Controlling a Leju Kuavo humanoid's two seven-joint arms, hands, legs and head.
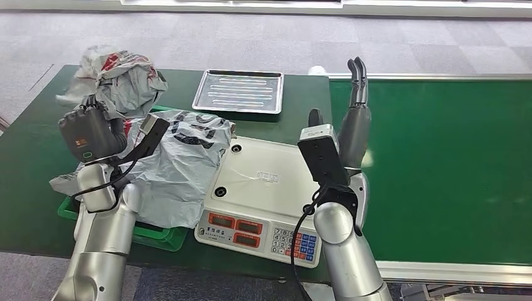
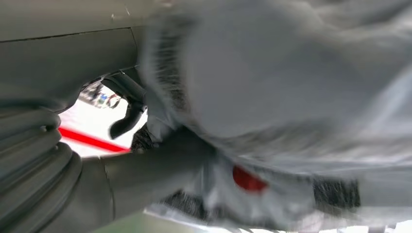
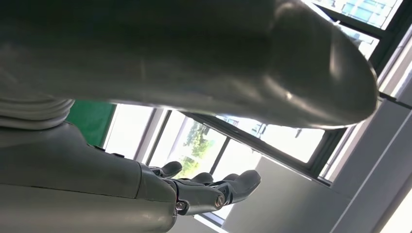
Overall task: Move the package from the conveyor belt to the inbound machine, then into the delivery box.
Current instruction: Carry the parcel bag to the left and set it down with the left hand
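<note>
package [image 1: 125, 78], a grey crumpled plastic bag with red marks, is up at the left hand [image 1: 94, 132], raised above the far left part of the tabletop [image 1: 25, 157]. in the left wrist view the package [image 2: 291, 87] is blurred and very close, and the left hand [image 2: 121, 179] is opening, so this hand lets the package go.

belt [image 1: 452, 169] is the largest thing; it is green and lies on the right side, with a metal edge along its far side. the tabletop, also green, is on the left and touches the belt.

a second grey bag [image 1: 182, 163] with black print lies spread over a green box [image 1: 157, 235] at the near left of the tabletop, and its right edge lies just beside the scale [image 1: 263, 194]. the scale is white, with red displays and a keypad on its front, and it stands near the tabletop's near edge, between the box and the belt.

a metal tray [image 1: 239, 91] lies behind the scale, at the far edge of the tabletop.

the right hand [image 1: 354, 119] is lifted over the border of scale and belt, fingers [image 1: 357, 72] pointing up and away. in the right wrist view the right hand [image 3: 194, 189] is spread and holds nothing.
</note>
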